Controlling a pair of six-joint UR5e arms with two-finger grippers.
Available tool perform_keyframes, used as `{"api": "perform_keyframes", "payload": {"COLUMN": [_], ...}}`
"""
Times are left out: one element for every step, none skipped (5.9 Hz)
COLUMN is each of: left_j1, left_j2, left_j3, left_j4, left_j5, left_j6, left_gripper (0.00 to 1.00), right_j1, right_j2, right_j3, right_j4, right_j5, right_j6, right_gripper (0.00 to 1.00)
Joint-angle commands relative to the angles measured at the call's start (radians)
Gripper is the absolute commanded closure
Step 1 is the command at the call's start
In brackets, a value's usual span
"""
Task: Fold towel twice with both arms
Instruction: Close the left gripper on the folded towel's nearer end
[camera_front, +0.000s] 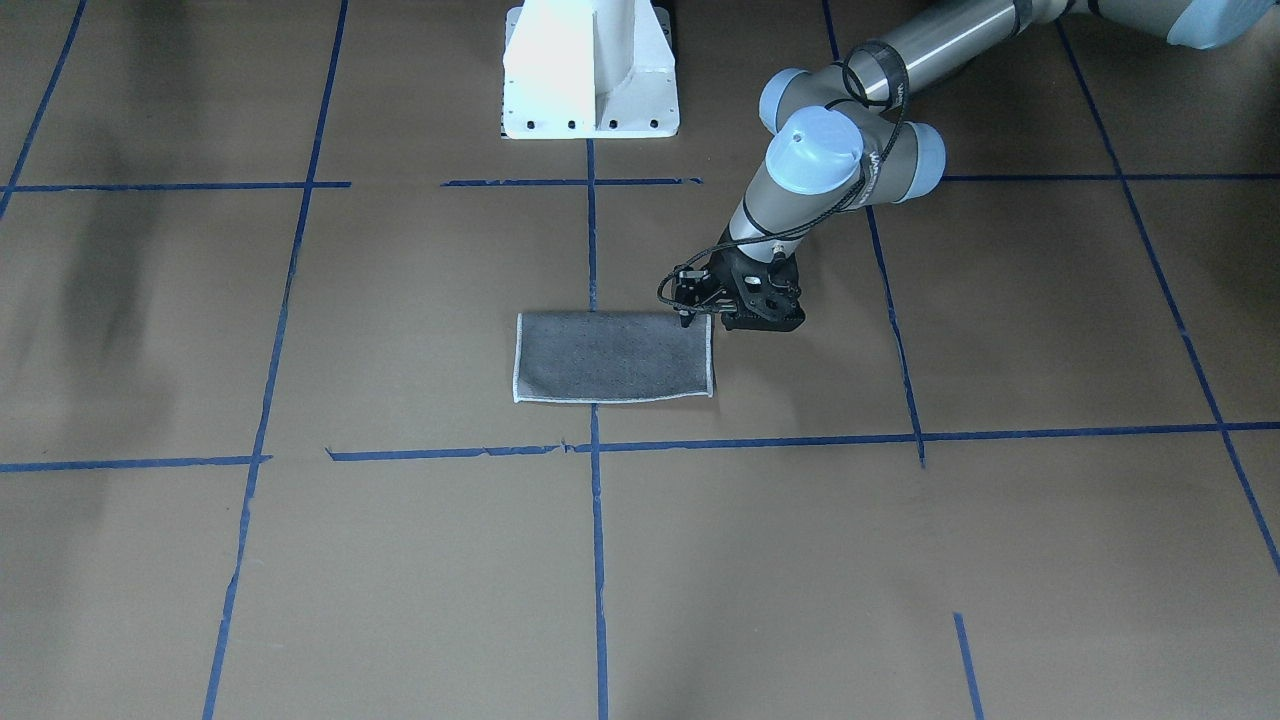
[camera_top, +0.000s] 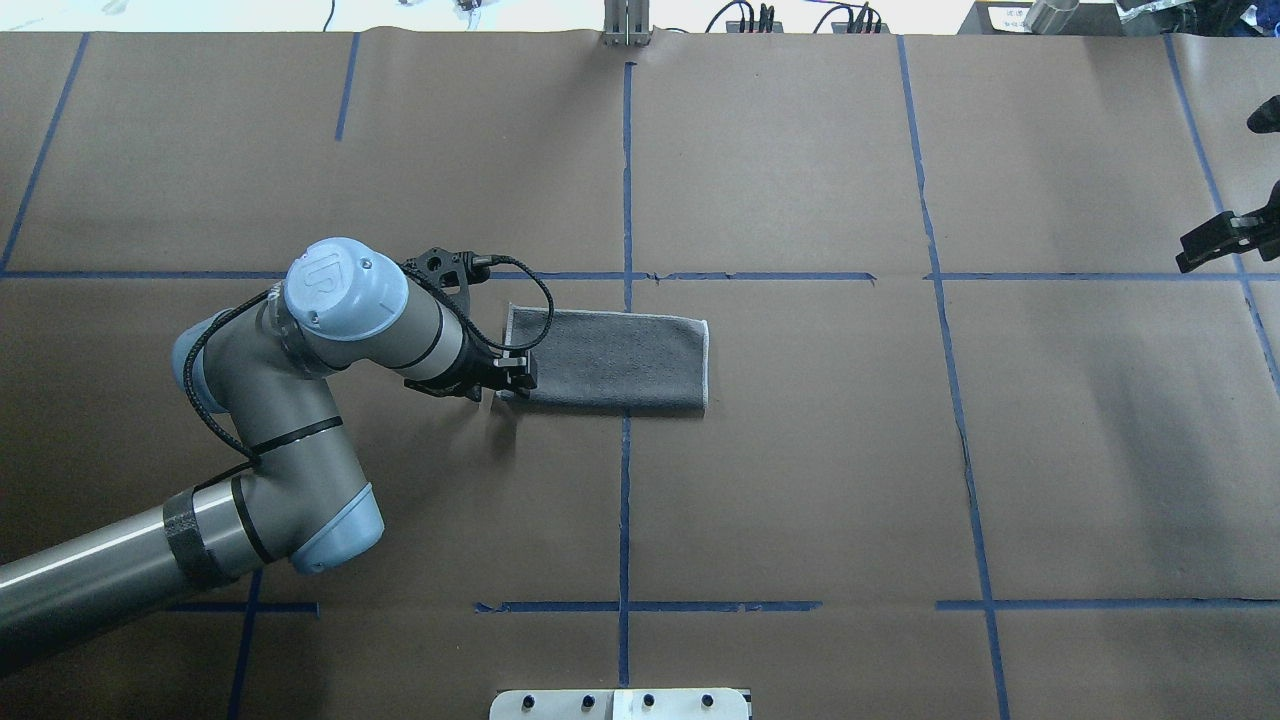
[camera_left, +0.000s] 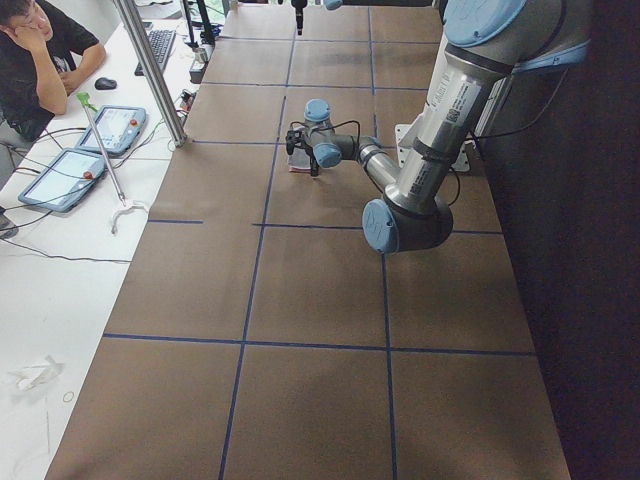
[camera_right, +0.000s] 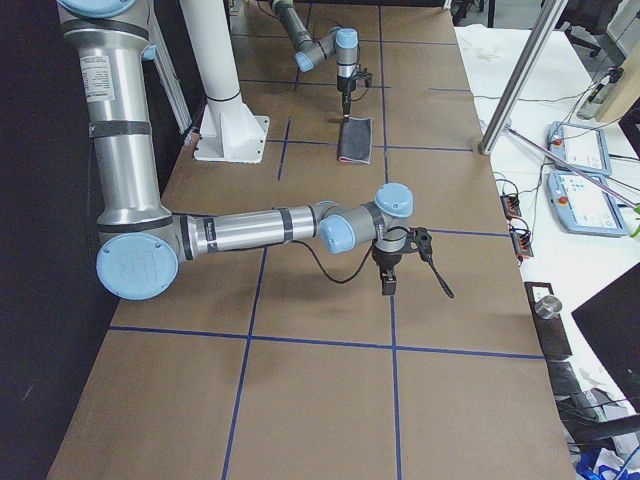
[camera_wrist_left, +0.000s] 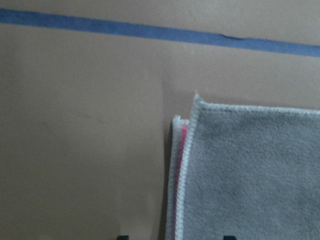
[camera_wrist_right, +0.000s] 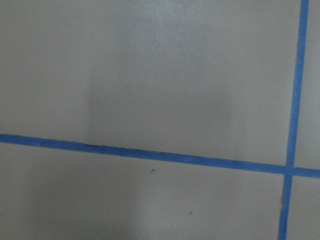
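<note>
The towel (camera_top: 610, 360) lies flat near the table's middle, folded into a rectangle with its grey face up and a whitish border. It also shows in the front view (camera_front: 610, 357). In the left wrist view the towel (camera_wrist_left: 255, 175) shows a pink sliver between its layers at the left edge. My left gripper (camera_top: 510, 385) hangs low over the towel's short left end, at the corner nearer the robot. Its two fingertips stand apart at the bottom of the wrist view, open, on either side of that edge. My right gripper (camera_top: 1225, 240) hovers far off at the right over bare table; its jaws are not readable.
The table is covered in brown paper with blue tape grid lines (camera_top: 626, 200). The white pedestal base (camera_front: 590, 70) stands at the robot's side. A metal post (camera_right: 520, 90) and tablets (camera_right: 575, 190) stand on the white bench beyond the far edge, where a person (camera_left: 40, 60) sits.
</note>
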Motion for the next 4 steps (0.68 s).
{"api": "perform_keyframes", "payload": {"left_j1": [0.0, 0.002, 0.002, 0.002], "left_j2": [-0.001, -0.003, -0.006, -0.011], "left_j3": [0.001, 0.003, 0.004, 0.004], "left_j4": [0.002, 0.002, 0.0, 0.0], "left_j5": [-0.007, -0.007, -0.005, -0.005], "left_j6": [0.0, -0.004, -0.028, -0.037], "left_gripper": [0.47, 0.47, 0.47, 0.47], "right_j1": [0.0, 0.0, 0.002, 0.005], "right_j2": [0.001, 0.001, -0.001, 0.001], "right_j3": [-0.002, 0.0, 0.0, 0.0], "right_j4": [0.0, 0.0, 0.0, 0.0], "right_j5": [0.0, 0.002, 0.005, 0.008], "right_j6": [0.0, 0.0, 0.0, 0.0], "right_gripper": [0.0, 0.0, 0.0, 0.0]}}
